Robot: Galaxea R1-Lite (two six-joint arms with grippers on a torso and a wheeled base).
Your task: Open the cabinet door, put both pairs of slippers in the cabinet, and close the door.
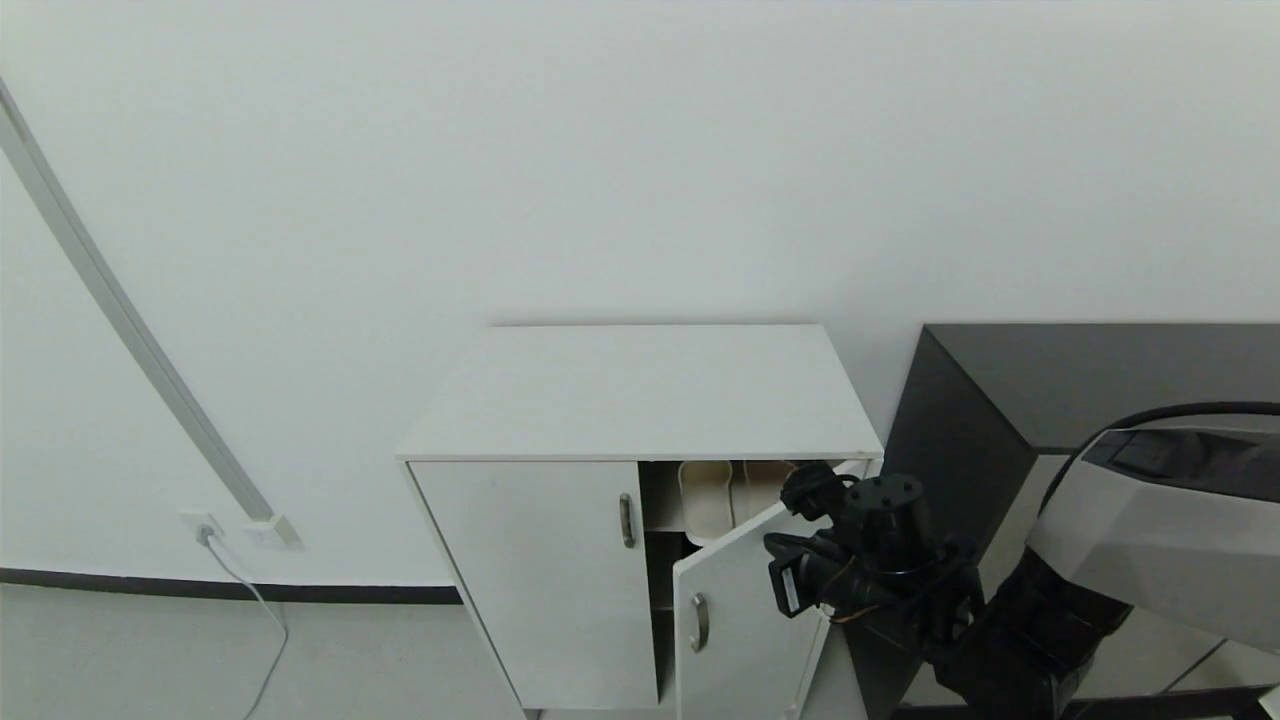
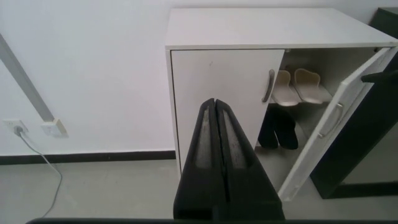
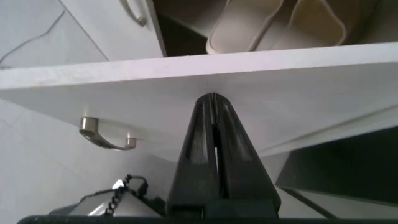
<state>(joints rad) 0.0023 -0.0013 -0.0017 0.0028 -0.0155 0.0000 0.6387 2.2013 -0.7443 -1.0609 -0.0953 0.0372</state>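
White wall [image 1: 640, 150] backs the cabinet [image 1: 640, 400] in your head view; its right door [image 1: 745, 620] stands ajar, beige slippers [image 1: 725, 488] on the upper shelf, right gripper [image 1: 808, 490] by the door's top edge. Left wrist: left gripper [image 2: 215, 106], fingers pressed together and empty, well apart from the cabinet; black slippers [image 2: 278, 132] on the lower shelf. Right wrist: fingers closed against the door. Both pairs look stowed; next, push the door home.

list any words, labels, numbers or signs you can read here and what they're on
No text can be read.
cabinet: top and doors are plain white, no print.
beige slippers and dark slippers: no marking can be made out.
wall socket: too small to tell if it bears any sign.
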